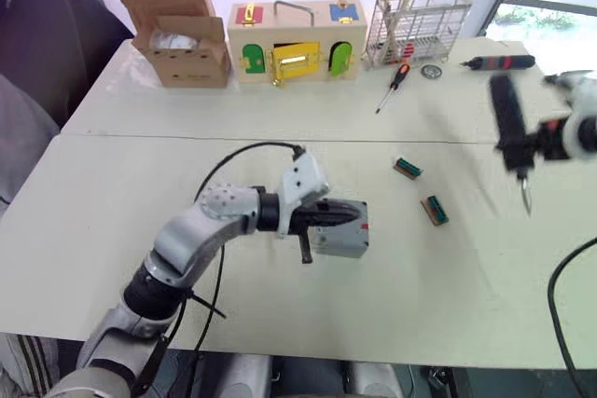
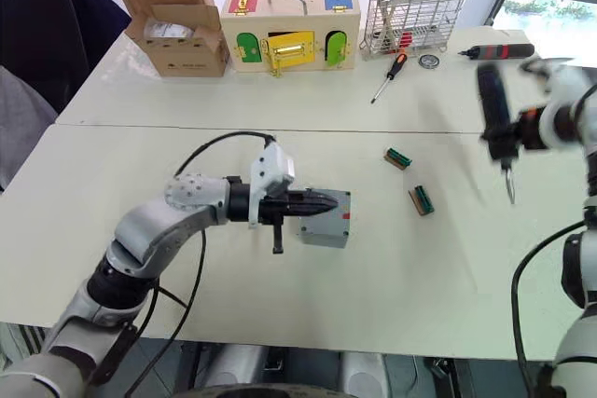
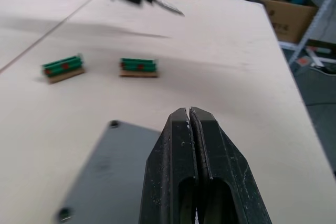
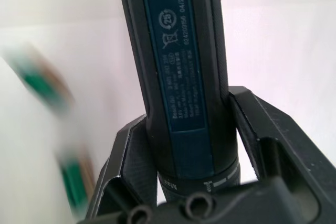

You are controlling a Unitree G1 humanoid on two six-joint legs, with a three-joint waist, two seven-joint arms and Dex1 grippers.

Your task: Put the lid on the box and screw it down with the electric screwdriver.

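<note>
Mid-bench toward the near edge, I see the lid [image 3: 113, 174] seated on the box [image 1: 341, 230], my left gripper [image 1: 350, 214] closed empty above it. My right gripper [image 4: 184, 145] clamps the electric screwdriver [image 1: 511, 135] aloft near the right edge; screwing remains.

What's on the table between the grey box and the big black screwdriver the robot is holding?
Two small green blocks lie on the table between the box and the electric screwdriver held in the right gripper, seen from both eye views.
</note>
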